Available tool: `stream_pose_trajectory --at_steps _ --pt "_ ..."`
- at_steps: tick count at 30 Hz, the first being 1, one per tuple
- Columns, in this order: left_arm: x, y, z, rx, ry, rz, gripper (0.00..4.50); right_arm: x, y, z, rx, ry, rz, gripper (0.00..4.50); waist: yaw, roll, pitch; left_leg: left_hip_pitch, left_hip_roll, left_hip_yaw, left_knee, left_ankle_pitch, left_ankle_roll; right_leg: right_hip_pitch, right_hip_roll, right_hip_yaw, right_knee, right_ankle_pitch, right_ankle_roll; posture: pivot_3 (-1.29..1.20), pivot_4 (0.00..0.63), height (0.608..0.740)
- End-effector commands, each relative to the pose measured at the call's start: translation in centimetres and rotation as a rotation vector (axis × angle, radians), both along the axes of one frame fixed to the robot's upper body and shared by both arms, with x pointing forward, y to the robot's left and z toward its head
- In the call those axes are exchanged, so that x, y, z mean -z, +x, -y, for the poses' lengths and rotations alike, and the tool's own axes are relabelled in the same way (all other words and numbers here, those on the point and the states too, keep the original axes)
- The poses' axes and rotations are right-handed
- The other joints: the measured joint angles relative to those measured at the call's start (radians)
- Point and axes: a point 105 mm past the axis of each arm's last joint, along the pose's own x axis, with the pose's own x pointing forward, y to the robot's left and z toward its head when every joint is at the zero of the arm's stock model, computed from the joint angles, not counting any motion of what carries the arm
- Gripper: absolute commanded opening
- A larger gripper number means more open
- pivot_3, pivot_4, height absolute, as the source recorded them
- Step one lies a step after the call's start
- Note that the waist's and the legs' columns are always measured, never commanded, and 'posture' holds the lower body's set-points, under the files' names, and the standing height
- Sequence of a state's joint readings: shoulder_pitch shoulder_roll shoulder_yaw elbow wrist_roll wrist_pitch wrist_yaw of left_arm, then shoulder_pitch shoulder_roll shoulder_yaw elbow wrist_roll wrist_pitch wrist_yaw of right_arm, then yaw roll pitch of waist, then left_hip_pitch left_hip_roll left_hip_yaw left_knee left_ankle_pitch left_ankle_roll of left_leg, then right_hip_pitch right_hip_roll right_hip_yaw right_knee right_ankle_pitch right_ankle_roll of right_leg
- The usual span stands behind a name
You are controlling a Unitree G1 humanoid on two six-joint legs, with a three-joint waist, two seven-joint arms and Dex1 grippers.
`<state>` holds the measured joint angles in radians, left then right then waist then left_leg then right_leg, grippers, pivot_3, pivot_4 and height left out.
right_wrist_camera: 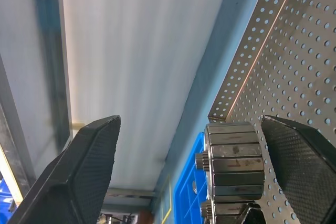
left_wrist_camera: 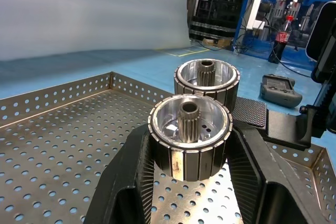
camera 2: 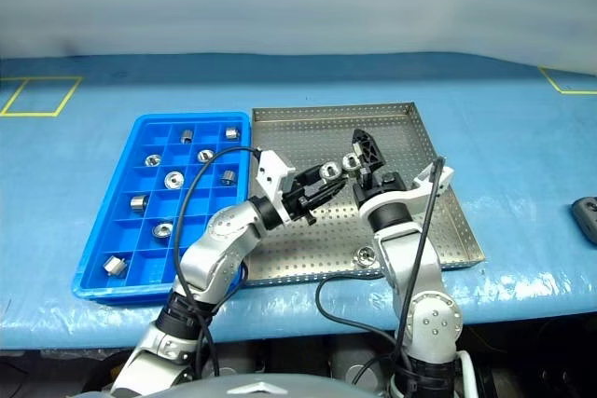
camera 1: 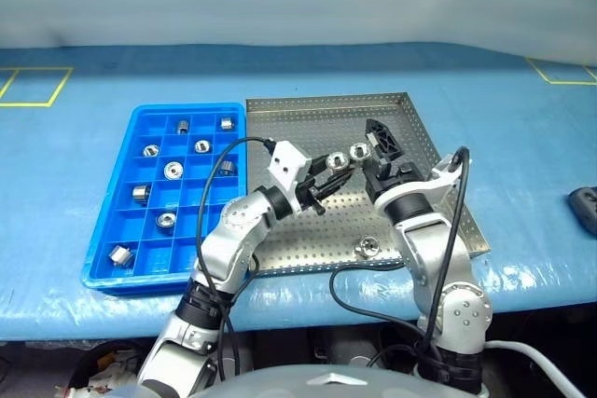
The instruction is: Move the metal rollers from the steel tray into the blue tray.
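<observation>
While the left gripper (camera 1: 328,177) clamps one of the metal rollers (camera 1: 336,161) above the steel tray (camera 1: 308,132), a second roller (camera 1: 360,151) sits just past it, close by the right gripper (camera 1: 381,148), whose fingers stand wide apart. Whether that second roller touches either right finger is hard to tell — it looks free between them. Another roller (camera 1: 367,247) lies on the steel tray's near edge, and several already fill compartments of the blue tray (camera 1: 107,247). The step in hand looks like a grasp: the right gripper next needs to close on the second roller.
</observation>
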<state>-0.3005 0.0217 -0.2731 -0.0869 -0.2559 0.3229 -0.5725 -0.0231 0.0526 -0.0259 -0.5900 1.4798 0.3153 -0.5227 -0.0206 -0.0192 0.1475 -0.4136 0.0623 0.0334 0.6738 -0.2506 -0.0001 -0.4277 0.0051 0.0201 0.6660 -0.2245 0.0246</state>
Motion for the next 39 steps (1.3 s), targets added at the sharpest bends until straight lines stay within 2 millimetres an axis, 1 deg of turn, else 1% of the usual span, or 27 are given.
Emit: stream_pose_trajectory --at_steps 1,5,8,13,14,15,16,27,39 --pt "-2.4 -0.9 0.8 0.053 -0.046 0.079 1.68 -0.9 -0.1 -0.6 -0.014 0.038 0.039 4.50 0.000 0.000 0.000 0.000 0.000 0.000 0.000 0.000 0.000 0.000 0.000 0.000 0.000 0.000 0.000 0.01 0.150 0.740" --pt "-2.5 -1.0 1.0 0.061 -0.049 0.079 1.68 -0.8 -0.2 -0.6 -0.017 0.030 0.034 4.50 0.000 0.000 0.000 0.000 0.000 0.000 0.000 0.000 0.000 0.000 0.000 0.000 0.000 0.000 0.000 0.01 0.150 0.740" --pt "-2.4 -1.0 1.0 0.069 -0.045 0.080 1.68 -0.5 -0.1 -0.7 -0.017 0.021 0.023 3.92 0.000 0.000 0.000 0.000 0.000 0.000 0.000 0.000 0.000 0.000 0.000 0.000 0.000 0.000 0.000 0.00 0.150 0.740" --pt "-2.3 -0.9 0.8 0.066 -0.037 0.078 1.68 -0.2 -0.1 -0.7 -0.018 0.009 0.013 2.29 -0.001 0.000 0.000 0.000 0.000 0.000 0.000 0.000 0.000 0.000 0.000 0.000 0.000 0.000 0.000 0.00 0.150 0.740" --pt "-2.3 -0.9 0.8 0.066 -0.036 0.079 1.68 -0.2 -0.2 -0.7 -0.018 0.008 0.012 2.03 -0.001 0.000 0.000 0.000 0.000 0.000 0.000 0.000 0.000 0.000 0.000 0.000 0.000 0.000 0.000 0.00 0.150 0.740" --pt "-2.3 -0.9 0.8 0.067 -0.035 0.079 1.68 -0.2 -0.2 -0.7 -0.018 0.008 0.011 1.63 -0.001 0.000 0.000 0.000 0.000 0.000 0.000 0.000 0.000 0.000 0.000 0.000 0.000 0.000 0.000 0.00 0.150 0.740" --pt "-2.3 -0.9 0.9 0.067 -0.035 0.080 1.68 -0.2 -0.1 -0.7 -0.018 0.008 0.010 1.34 -0.001 0.000 0.000 0.000 0.000 0.000 0.000 0.000 0.000 0.000 0.000 0.000 0.000 0.000 0.000 0.00 0.150 0.740" --pt "-2.3 -0.7 0.9 0.071 -0.019 0.084 1.68 0.2 -0.2 -0.4 0.000 -0.028 -0.003 1.30 -0.003 0.000 0.000 0.000 0.000 0.000 0.000 0.000 0.000 0.000 0.000 0.001 0.000 0.000 0.000 -0.02 0.150 0.740" --pt "-2.3 -0.4 0.5 0.057 -0.005 0.080 1.68 0.9 -0.4 0.4 0.027 -0.262 -0.014 1.30 -0.004 0.000 0.000 0.000 0.000 0.000 0.000 0.000 0.001 0.000 0.000 0.001 -0.001 0.000 0.000 -0.02 0.150 0.740"
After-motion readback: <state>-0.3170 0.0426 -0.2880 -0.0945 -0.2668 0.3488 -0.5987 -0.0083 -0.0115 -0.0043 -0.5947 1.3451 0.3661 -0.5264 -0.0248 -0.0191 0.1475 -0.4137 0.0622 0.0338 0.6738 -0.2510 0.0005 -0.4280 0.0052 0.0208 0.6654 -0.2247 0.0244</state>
